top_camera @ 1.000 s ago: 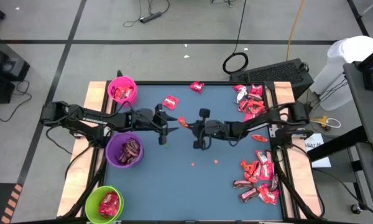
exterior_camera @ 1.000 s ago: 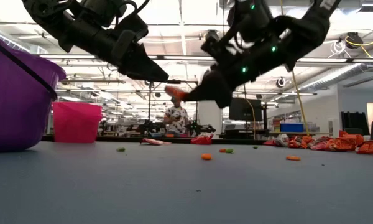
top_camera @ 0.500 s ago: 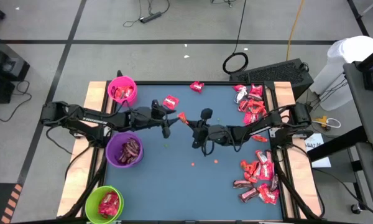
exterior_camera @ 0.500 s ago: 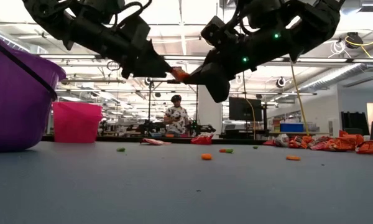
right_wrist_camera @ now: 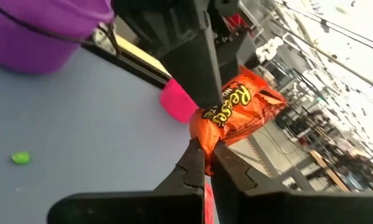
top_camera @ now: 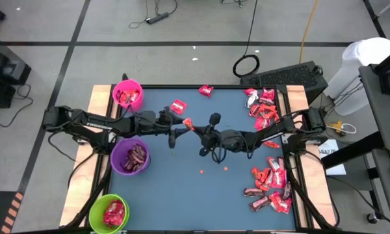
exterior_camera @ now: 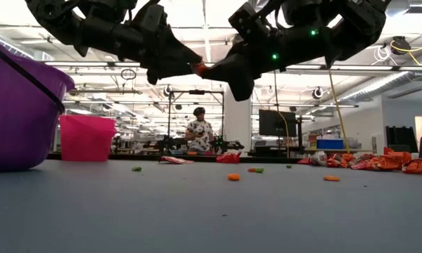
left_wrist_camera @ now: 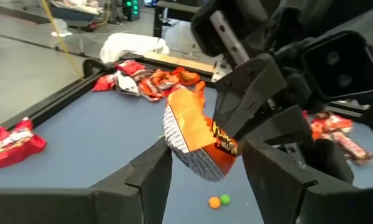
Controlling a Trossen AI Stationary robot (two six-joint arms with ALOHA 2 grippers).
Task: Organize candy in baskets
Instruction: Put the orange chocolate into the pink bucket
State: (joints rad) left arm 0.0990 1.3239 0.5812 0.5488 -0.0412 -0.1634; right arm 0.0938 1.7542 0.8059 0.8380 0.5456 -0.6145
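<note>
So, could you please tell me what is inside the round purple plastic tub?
The purple tub holds several dark brown wrapped candies, seen from above. Anything beneath them is hidden, and its bottom is mostly covered.

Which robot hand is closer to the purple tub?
Left. The left gripper hovers just up and right of the purple tub; the right gripper, pinching an orange candy, is farther right.

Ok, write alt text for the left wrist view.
An orange candy wrapper hangs in mid-air, pinched by the right gripper, with the left gripper's open fingers on either side of it. Below lies a blue table with a red candy on one side and a candy pile along the far edge.
</note>
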